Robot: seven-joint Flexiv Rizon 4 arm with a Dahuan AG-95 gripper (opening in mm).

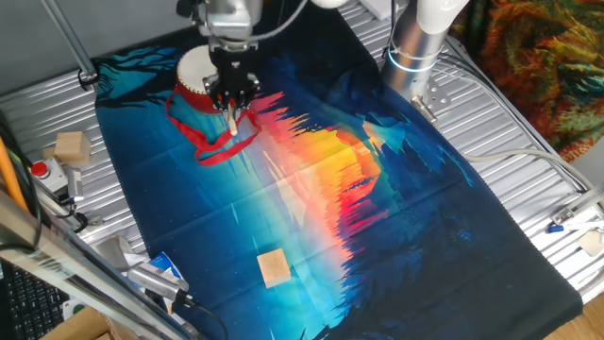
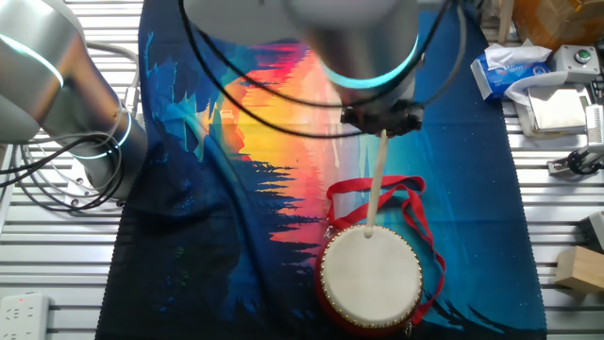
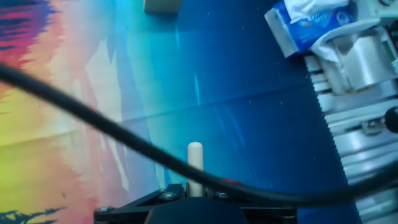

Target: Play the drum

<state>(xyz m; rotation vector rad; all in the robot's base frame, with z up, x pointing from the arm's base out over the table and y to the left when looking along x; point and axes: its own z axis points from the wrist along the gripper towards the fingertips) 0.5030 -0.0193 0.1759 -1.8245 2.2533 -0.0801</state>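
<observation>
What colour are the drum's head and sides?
The drum has a cream-white head and red sides, clearest in the other fixed view.

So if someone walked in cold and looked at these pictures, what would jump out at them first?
Probably the cloth covering the table, a vivid print running from deep blue to orange and red. Next, the drum near one edge of it, red-sided with a cream head and a red ribbon trailing loose beside it. Above it the gripper holds a pale wooden drumstick whose tip meets the head.
</observation>
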